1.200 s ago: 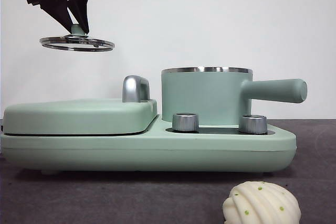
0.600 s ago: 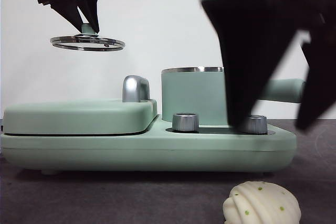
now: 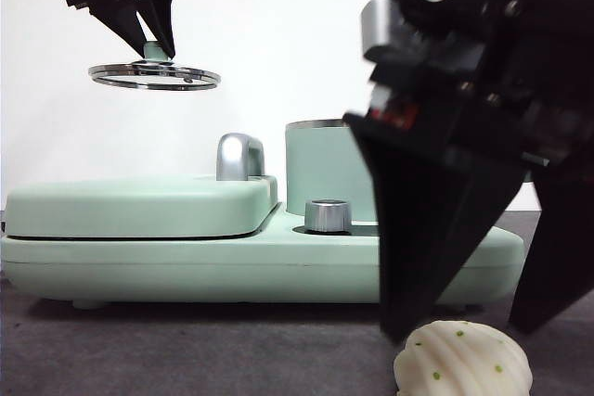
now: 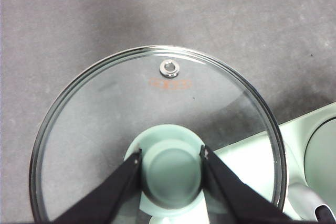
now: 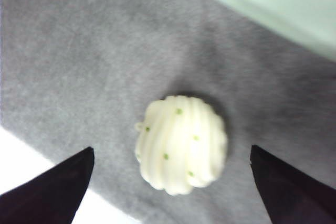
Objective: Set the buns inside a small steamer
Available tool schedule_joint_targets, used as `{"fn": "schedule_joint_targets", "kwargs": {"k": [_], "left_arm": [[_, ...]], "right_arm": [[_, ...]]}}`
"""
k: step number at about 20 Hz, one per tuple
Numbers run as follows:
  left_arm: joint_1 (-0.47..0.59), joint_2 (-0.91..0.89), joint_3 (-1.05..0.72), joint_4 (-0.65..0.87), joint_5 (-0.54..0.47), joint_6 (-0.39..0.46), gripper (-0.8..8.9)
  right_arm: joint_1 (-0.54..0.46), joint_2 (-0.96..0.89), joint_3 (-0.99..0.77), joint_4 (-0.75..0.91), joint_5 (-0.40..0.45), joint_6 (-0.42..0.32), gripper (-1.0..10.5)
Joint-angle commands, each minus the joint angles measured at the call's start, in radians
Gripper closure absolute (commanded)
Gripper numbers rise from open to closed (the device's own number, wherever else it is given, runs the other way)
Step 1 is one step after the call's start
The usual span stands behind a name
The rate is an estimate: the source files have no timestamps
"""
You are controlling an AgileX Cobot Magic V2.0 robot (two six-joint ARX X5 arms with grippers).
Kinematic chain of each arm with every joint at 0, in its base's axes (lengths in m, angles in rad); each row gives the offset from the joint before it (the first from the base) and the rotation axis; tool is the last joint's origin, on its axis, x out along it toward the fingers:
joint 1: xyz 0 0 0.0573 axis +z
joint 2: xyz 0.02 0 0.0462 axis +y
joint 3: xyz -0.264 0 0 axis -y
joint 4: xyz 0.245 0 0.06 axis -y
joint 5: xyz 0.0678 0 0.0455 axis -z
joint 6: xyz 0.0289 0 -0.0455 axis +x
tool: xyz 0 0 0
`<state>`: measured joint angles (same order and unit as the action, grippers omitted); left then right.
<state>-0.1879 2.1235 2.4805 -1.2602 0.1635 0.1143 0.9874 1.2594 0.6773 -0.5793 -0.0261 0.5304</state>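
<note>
Ridged bun (image 3: 462,357) with green dots lies on the grey table (image 3: 186,350) just in front of the mint-green cooker base (image 3: 232,266). Directly above the bun hangs the right gripper (image 3: 478,322), jaws spread wide to either side of it. Behind, on the base, stands the small steamer (image 3: 325,169), uncovered. High above the base's griddle cover (image 3: 139,203), the left gripper (image 3: 153,48) clamps the glass lid (image 3: 155,75) by its green knob (image 4: 170,169).

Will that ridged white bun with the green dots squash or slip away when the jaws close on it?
The ridged bun looks puffy, so it would probably give a little rather than crack. Its grooves may help grip. It rests flat on the grey mat, so it seems unlikely to roll. The right gripper hangs open around it.
</note>
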Motion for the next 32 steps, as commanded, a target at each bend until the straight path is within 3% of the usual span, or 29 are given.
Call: {"fn": "schedule_joint_targets", "kwargs": {"k": [1,4,7,13,19,21,25,29,32], "left_arm": [[-0.003,-0.002,0.039,0.019,0.009,-0.003,7.58],[-0.003,-0.002,0.039,0.018,0.009,-0.003,7.58],[-0.003,-0.002,0.039,0.017,0.009,-0.003,7.58],[-0.003,-0.002,0.039,0.014,0.009,-0.003,7.58],[-0.003,-0.002,0.039,0.011,0.009,-0.003,7.58],[-0.003,-0.002,0.039,0.011,0.009,-0.003,7.58],[-0.003,-0.002,0.039,0.012,0.009,-0.003,7.58],[-0.003,-0.002,0.039,0.012,0.009,-0.003,7.58],[-0.003,-0.002,0.039,0.012,0.009,-0.003,7.58]], "right_arm": [[0.01,0.047,0.003,0.01,0.004,0.008,4.9],[0.01,0.067,0.003,0.021,0.009,0.008,6.6],[0.01,0.067,0.003,0.023,0.008,0.01,7.5],[0.01,0.066,0.021,0.037,0.002,0.01,7.9],[-0.016,0.066,0.311,-0.213,0.0,-0.026,7.9],[-0.051,0.067,0.438,-0.315,0.0,-0.056,7.9],[-0.197,0.109,0.705,-0.458,-0.004,-0.189,7.9],[-0.345,0.272,0.956,-0.552,-0.003,-0.326,7.9],[-0.407,0.408,1.079,-0.583,-0.004,-0.378,7.9]]}}
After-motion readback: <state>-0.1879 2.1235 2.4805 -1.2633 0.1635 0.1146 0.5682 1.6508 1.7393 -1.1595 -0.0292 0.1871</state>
